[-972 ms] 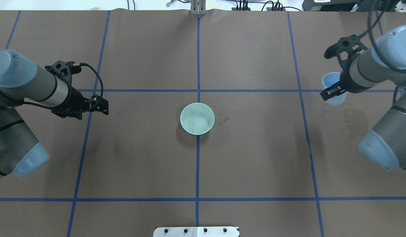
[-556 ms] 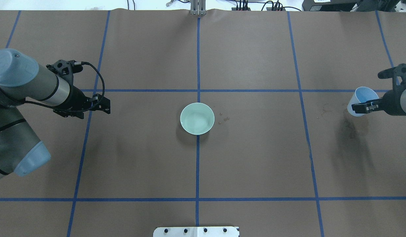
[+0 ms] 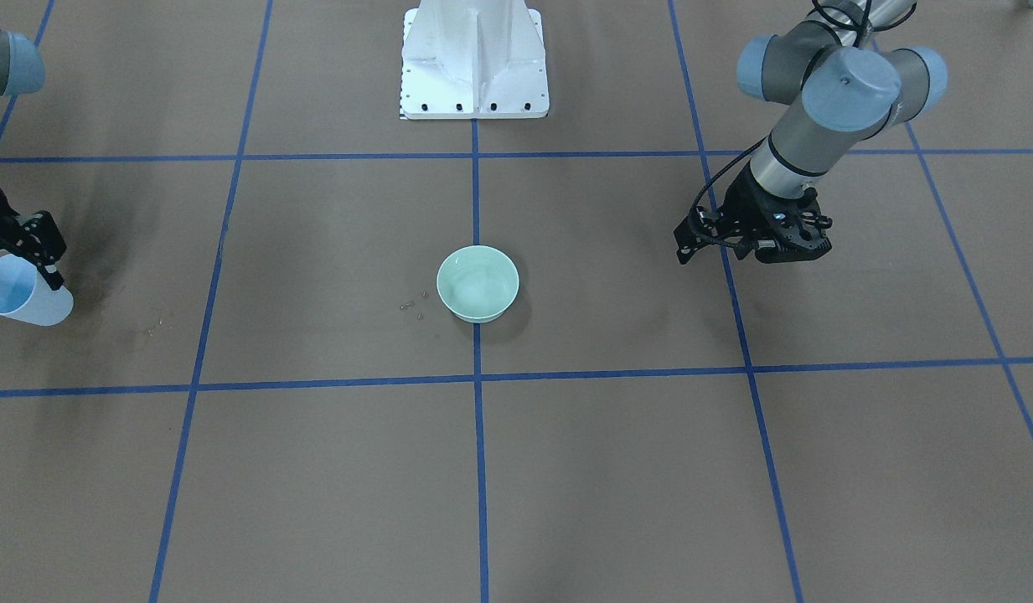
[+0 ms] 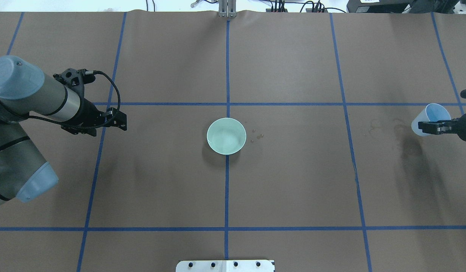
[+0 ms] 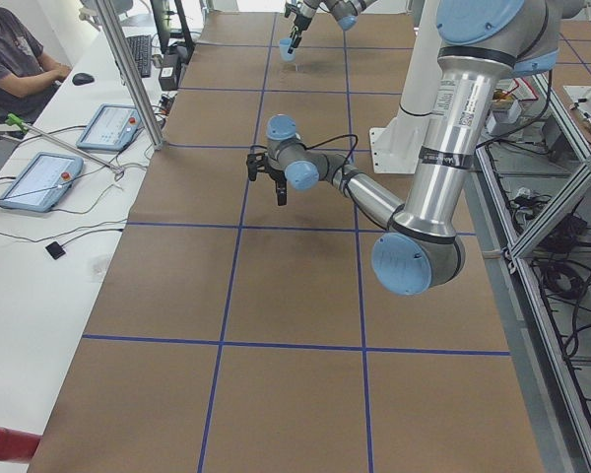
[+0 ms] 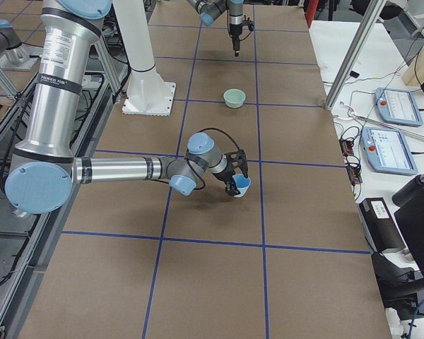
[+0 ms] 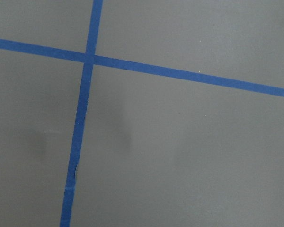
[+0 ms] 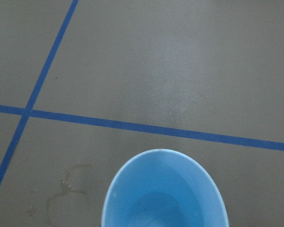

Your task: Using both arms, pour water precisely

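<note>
My right gripper [image 4: 426, 127] is shut on a light blue cup [image 4: 432, 113] at the table's far right, held above the surface and tilted. In the right wrist view the cup [image 8: 163, 187] fills the lower edge, and a little clear water [image 8: 154, 208] shows faintly at its bottom. In the front-facing view the cup [image 3: 18, 295] is at the left edge. A mint-green bowl [image 4: 226, 136] stands at the table's centre, far from both grippers. My left gripper [image 4: 121, 121] hangs open and empty over the left side, pointing down.
Small water drops [image 4: 257, 136] lie just right of the bowl. Wet stains [image 4: 403, 138] mark the brown cover near the cup. Blue tape lines cross the table. The white pedestal [image 3: 474, 59] stands at the robot's edge. An operator sits beside the table in the exterior left view [image 5: 15, 54].
My right arm has swung outward toward the table's right edge, carrying the cup along and tilting it. My left arm has hardly moved.
</note>
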Robot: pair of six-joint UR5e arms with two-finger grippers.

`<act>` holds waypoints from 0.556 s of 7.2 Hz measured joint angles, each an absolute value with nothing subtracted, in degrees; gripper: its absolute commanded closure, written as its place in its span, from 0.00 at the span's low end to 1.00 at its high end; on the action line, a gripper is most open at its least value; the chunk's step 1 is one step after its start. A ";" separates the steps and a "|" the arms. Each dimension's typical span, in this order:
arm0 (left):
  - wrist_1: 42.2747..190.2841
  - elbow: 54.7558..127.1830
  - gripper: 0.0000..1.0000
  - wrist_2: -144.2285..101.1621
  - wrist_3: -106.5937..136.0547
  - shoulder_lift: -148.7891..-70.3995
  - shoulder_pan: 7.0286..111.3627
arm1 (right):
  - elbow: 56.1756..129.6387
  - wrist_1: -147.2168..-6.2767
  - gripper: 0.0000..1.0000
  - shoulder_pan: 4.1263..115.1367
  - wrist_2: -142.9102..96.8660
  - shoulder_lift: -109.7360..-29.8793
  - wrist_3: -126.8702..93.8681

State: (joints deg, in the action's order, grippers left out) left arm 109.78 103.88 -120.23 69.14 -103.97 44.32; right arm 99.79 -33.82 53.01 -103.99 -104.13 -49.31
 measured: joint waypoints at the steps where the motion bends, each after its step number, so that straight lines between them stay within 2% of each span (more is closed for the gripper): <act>1: 109.77 103.88 0.01 -120.23 69.16 -103.97 44.31 | 99.44 -33.14 0.94 52.66 -103.65 -104.46 -50.62; 4: 109.78 103.89 0.01 -120.23 69.17 -103.97 44.30 | 99.17 -32.69 0.89 50.61 -103.08 -104.67 -52.43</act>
State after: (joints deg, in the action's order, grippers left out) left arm 109.78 103.89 -120.23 69.17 -103.97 44.30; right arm 99.17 -32.69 50.61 -103.08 -104.67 -52.43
